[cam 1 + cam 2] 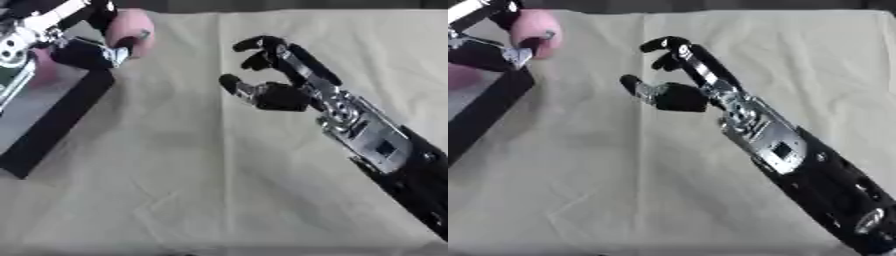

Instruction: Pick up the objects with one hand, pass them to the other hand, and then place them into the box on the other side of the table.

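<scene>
My left hand (83, 50) is at the upper left, its fingers curled round a pink rounded object (131, 27), held by the far right corner of the black-walled box (61, 117). A second pink shape (44, 72) shows inside the box beside that hand. My right hand (280, 90) hovers over the middle of the cloth, with its fingers partly curled and its thumb apart; it holds nothing. Its forearm runs down to the lower right corner.
A beige cloth (201, 190) with creases covers the table. The box lies along the left edge, with its black wall slanting from upper right to lower left. A green item (10, 80) sits at the far left inside the box.
</scene>
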`<control>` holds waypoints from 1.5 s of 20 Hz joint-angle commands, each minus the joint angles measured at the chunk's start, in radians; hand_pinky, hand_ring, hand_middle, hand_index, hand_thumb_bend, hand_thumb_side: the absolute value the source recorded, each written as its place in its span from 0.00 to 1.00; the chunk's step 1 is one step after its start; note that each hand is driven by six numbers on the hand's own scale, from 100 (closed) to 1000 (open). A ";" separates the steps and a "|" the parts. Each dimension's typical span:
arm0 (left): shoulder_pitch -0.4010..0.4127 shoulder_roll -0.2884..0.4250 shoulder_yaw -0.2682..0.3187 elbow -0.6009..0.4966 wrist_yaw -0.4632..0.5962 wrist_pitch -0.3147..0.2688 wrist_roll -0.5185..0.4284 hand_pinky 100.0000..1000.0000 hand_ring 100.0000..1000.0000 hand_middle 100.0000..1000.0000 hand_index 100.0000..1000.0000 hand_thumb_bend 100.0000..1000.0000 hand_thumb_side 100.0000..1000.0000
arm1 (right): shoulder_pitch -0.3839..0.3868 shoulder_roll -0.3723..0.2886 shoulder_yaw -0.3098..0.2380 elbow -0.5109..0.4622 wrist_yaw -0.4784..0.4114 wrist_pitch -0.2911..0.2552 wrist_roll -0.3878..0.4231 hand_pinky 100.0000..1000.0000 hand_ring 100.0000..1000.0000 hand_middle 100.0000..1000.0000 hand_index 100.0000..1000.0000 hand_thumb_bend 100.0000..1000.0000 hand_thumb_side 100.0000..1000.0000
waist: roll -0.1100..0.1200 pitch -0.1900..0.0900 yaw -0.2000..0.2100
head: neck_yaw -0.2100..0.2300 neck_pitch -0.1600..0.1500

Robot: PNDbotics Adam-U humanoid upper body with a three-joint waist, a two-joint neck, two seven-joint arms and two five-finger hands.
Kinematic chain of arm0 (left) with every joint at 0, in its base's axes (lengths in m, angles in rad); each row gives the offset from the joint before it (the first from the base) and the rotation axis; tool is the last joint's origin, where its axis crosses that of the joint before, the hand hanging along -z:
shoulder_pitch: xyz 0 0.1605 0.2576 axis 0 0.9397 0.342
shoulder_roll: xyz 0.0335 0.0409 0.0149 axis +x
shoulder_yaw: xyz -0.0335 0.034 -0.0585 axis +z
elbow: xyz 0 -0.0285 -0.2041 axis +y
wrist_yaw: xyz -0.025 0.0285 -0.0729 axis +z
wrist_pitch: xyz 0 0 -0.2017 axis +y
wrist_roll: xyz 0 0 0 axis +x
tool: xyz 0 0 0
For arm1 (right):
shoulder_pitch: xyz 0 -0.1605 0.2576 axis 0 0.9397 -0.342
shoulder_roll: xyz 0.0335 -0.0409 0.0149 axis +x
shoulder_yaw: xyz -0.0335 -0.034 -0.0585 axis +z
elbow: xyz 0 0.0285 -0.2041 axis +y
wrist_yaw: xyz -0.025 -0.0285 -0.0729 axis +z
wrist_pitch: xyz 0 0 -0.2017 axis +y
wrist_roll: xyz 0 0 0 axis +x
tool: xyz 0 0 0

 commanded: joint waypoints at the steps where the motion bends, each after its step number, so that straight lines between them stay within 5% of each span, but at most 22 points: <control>1: 0.006 0.063 0.048 -0.013 0.036 0.004 0.015 0.70 0.49 0.36 0.27 0.00 0.00 | -0.005 -0.027 -0.018 -0.027 -0.001 0.004 -0.004 0.77 0.71 0.80 0.79 0.38 0.45 | 0.010 -0.014 -0.001 | 0.008 -0.003; 15: 0.106 0.159 0.166 0.018 0.113 0.045 0.096 0.71 0.48 0.35 0.26 0.00 0.01 | 0.006 -0.039 -0.031 -0.046 -0.019 0.012 -0.021 0.77 0.71 0.80 0.79 0.37 0.42 | 0.010 -0.013 -0.004 | 0.038 -0.003; 30: 0.199 0.221 0.223 0.113 0.120 0.045 0.144 0.71 0.49 0.36 0.27 0.00 0.01 | 0.021 -0.050 -0.045 -0.063 -0.026 0.018 -0.040 0.77 0.71 0.80 0.78 0.37 0.40 | 0.003 -0.012 -0.012 | 0.097 -0.003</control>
